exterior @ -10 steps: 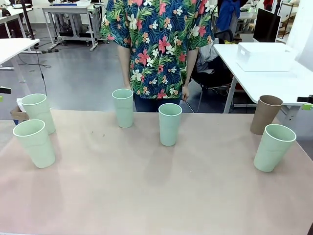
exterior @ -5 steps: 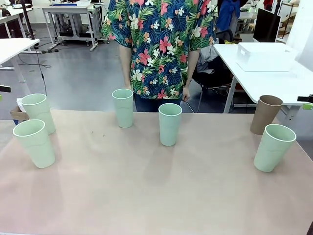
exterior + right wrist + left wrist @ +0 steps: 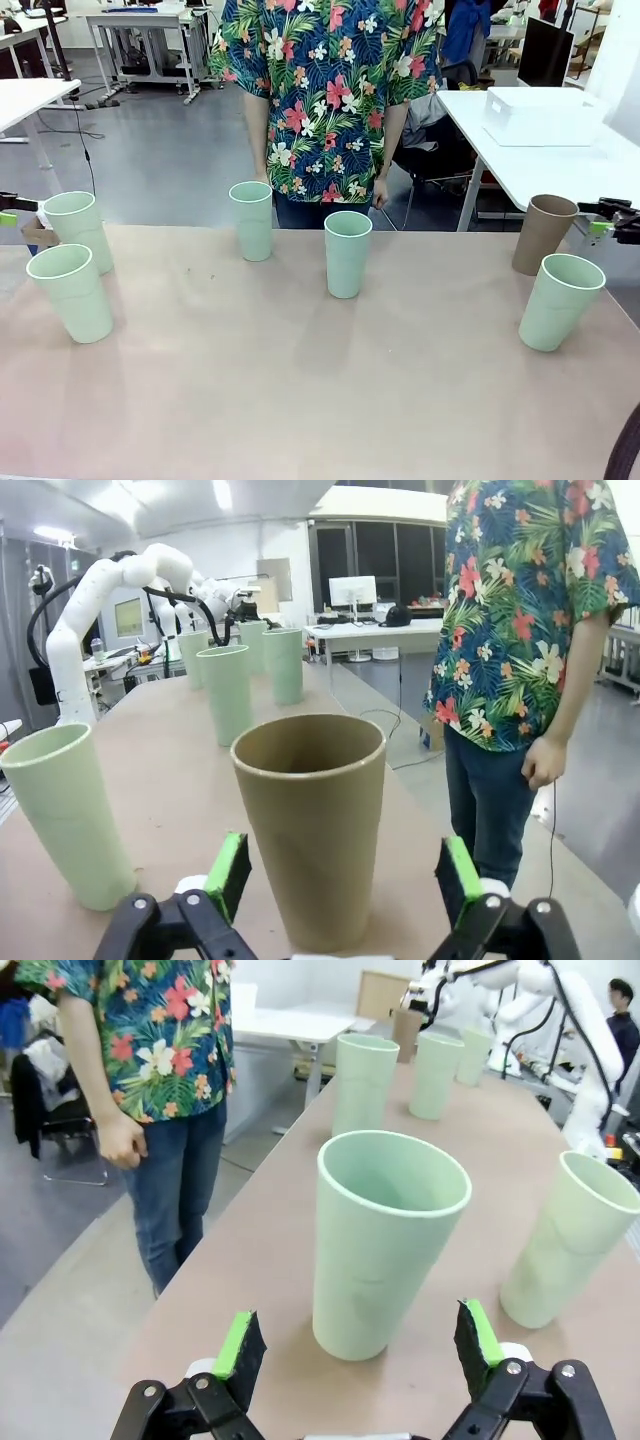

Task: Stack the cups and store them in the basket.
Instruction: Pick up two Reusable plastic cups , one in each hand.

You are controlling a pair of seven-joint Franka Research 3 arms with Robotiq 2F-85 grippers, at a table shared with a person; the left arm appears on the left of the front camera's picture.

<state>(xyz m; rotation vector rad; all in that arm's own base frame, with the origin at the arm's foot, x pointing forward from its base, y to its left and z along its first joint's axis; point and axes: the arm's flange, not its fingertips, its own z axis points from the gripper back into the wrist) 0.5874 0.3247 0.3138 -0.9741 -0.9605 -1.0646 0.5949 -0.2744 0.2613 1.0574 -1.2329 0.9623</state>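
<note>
Six cups stand upright and apart on the tan table [image 3: 300,400]. Two mint cups are at the left [image 3: 76,230] [image 3: 70,292], two near the middle [image 3: 251,220] [image 3: 347,253], and one at the right [image 3: 559,300] in front of the brown cup [image 3: 543,233]. My left gripper [image 3: 8,212] sits open at the left edge, level with the far-left mint cup [image 3: 385,1240], its pads [image 3: 240,1345] on either side and short of it. Beside the brown cup [image 3: 310,820], my right gripper [image 3: 612,224] is open too, its pads [image 3: 230,875] short of the cup. The white basket [image 3: 540,115] rests on the white table at back right.
A person in a flowered shirt [image 3: 325,90] stands at the far side of the table, arms down. The near half of the tan table is bare. In each wrist view the other white arm [image 3: 560,1020] [image 3: 100,590] shows at the far end of the table.
Both grippers have moved inward from the picture's sides, the left toward the far-left mint cup and the right toward the brown cup. The cups have not moved.
</note>
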